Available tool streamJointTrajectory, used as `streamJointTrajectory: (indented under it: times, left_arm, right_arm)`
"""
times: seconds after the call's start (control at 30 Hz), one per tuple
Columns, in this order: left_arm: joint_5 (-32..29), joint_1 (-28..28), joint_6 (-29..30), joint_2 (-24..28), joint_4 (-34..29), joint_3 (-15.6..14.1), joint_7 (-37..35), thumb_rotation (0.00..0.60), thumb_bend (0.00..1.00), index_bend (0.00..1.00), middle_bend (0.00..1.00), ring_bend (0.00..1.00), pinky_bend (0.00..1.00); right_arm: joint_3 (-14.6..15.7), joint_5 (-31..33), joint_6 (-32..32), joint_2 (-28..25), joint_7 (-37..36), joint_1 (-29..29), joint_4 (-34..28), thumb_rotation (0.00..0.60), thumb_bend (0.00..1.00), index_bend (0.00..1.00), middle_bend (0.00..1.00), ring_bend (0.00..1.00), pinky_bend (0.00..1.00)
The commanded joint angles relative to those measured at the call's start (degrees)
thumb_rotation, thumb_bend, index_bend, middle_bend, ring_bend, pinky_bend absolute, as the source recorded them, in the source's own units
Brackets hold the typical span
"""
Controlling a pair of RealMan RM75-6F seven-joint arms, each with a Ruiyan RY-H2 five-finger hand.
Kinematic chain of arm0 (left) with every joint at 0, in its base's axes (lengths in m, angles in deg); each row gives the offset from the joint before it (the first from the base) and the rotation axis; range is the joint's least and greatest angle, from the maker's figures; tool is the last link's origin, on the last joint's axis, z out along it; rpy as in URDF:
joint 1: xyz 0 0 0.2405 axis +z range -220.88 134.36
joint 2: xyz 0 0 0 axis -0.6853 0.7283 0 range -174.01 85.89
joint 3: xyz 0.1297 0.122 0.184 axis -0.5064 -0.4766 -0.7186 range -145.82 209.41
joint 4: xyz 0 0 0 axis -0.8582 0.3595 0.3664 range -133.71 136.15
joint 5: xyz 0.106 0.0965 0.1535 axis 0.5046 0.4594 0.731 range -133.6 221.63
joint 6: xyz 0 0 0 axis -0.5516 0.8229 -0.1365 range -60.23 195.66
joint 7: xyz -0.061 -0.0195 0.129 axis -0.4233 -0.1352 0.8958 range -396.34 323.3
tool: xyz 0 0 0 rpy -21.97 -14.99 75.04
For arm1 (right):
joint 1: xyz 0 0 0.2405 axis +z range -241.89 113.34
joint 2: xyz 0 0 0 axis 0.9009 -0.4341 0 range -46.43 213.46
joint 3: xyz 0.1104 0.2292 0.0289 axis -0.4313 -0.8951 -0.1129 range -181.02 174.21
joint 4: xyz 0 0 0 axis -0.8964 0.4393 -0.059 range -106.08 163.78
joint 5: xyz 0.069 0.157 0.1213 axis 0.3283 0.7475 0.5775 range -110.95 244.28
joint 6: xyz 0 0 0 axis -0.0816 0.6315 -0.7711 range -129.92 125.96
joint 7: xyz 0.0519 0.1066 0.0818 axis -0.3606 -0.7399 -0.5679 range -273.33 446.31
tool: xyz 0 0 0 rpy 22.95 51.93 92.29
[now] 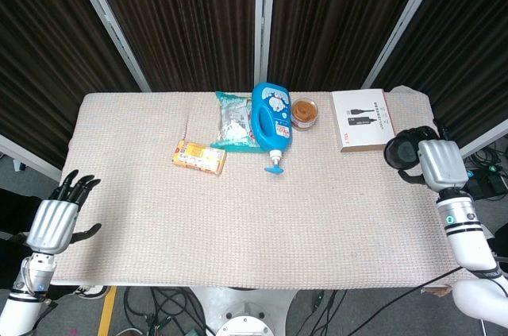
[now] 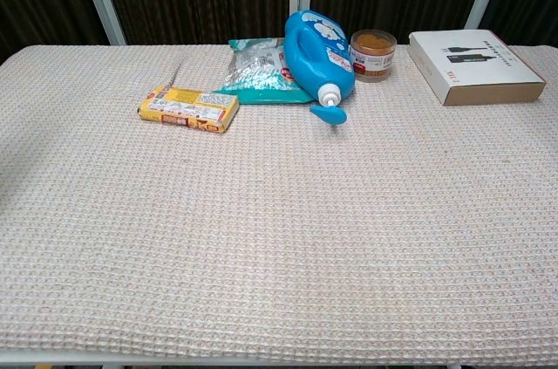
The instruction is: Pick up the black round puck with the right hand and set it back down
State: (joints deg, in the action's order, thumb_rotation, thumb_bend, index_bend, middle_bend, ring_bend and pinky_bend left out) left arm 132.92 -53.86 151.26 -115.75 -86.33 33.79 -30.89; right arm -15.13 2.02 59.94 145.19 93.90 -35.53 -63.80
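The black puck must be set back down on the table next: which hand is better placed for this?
The right hand: it already holds the black puck above the table's right edge. The left hand is open, over the left edge.

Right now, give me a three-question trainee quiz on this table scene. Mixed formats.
1. True or false: the black round puck rests on the table.
2. Which hand holds nothing: A left hand, B right hand?
3. Fill in: directly right of the blue bottle sits the small brown ____.

Key:
1. False; the right hand grips it near the table's right edge.
2. A; its fingers are spread.
3. Jar.
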Motion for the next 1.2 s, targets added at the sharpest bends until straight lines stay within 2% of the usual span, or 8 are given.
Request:
streamJointTrajectory:
  times: [0.03, 0.2, 0.7, 0.87, 1.0, 1.2]
  left_arm:
    - [-0.15, 0.06, -0.21, 0.18, 0.13, -0.11, -0.15, 0.600, 0.13, 0.17, 0.14, 0.03, 0.29]
    - [0.15, -0.01, 0.09, 0.21, 0.18, 0.04, -0.60, 0.600, 0.13, 0.17, 0.14, 0.03, 0.29]
    - [-0.15, 0.55, 0.71, 0.14, 1.35, 0.02, -2.15, 0.600, 0.13, 0.17, 0.14, 0.03, 0.29]
    - [-0.38, 0.73, 0.81, 0.24, 1.74, 0.07, -2.67, 0.600, 0.13, 0.17, 0.14, 0.03, 0.29]
    - [-0.46, 0.85, 0.85, 0.17, 2.12, 0.04, -3.04, 0.600, 0.13, 0.17, 0.14, 0.03, 0.29]
    - [-0.61, 0.98, 0.92, 0.08, 2.56, 0.10, -3.37, 0.600, 0.13, 0.17, 0.14, 0.03, 0.29]
  right_arm:
    - [4.41, -4.47, -1.64, 10.08, -0.70, -1.28, 3.06, 0.600, 0.22, 0.43, 0.50, 0.16, 0.00]
    - [5.70, -4.92, -3.05, 13.80, -0.96, -1.11, 5.86, 0.600, 0.22, 0.43, 0.50, 0.16, 0.00]
    - [6.71, -4.90, -6.09, 19.34, -2.70, -0.71, 10.95, 0.600, 0.22, 0.42, 0.50, 0.16, 0.00]
    - [6.57, -5.05, -7.36, 20.50, -3.55, -0.16, 12.77, 0.600, 0.19, 0.40, 0.49, 0.15, 0.00]
    - [6.68, -4.72, -8.44, 20.93, -3.33, 0.17, 13.68, 0.600, 0.14, 0.34, 0.45, 0.11, 0.00]
    - [7.11, -4.12, -10.18, 20.68, -2.44, 0.57, 14.05, 0.600, 0.08, 0.15, 0.31, 0.02, 0.00]
